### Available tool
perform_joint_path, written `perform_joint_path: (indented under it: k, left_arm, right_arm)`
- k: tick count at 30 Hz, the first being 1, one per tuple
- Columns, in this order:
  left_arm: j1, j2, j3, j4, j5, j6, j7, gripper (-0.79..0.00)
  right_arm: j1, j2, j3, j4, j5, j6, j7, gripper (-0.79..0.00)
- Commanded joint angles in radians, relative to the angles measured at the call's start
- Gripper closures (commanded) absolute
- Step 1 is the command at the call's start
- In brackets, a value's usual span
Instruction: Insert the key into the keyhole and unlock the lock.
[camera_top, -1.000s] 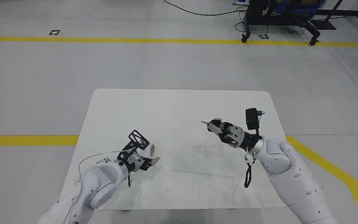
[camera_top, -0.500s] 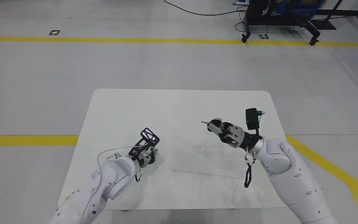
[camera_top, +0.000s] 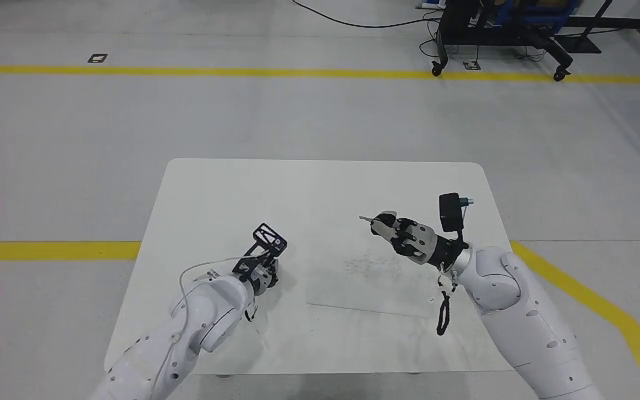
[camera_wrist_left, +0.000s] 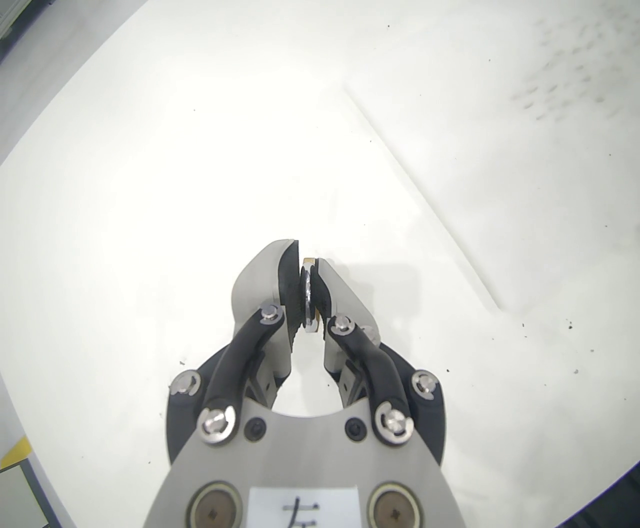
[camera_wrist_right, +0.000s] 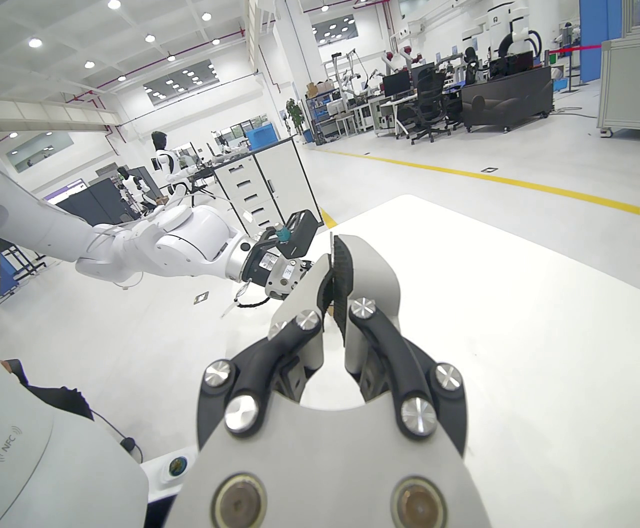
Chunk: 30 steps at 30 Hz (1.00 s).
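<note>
My left gripper (camera_wrist_left: 306, 255) is shut on a small lock (camera_wrist_left: 309, 300); a silver metal edge and a brass corner show between the black pads. It is low over the white table (camera_top: 320, 190), left of centre, where the top view shows this gripper (camera_top: 266, 274). My right gripper (camera_top: 383, 222) hovers right of centre, shut on the key (camera_top: 368, 217), whose thin silver blade points toward the left arm. In the right wrist view the right gripper (camera_wrist_right: 334, 245) has its pads pressed together, and the left arm (camera_wrist_right: 200, 245) is beyond them.
A thin clear sheet (camera_top: 400, 290) lies on the table between the arms, its edge (camera_wrist_left: 425, 210) running close to my left gripper. Yellow lines cross the floor around the table, and a black cart (camera_top: 500, 30) stands far behind it.
The left arm moved right and forward to the small lock, and its fingers shut on it. The right arm with the key has not moved.
</note>
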Motion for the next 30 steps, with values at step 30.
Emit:
perform_joint_path:
  k: [30]
  left_arm:
    - [0.074,-0.006,-0.093,-0.064,0.017,-0.075,-0.115,-0.074]
  right_arm:
    - [0.000,0.000,0.000,0.000,0.000,0.000,0.000,0.000]
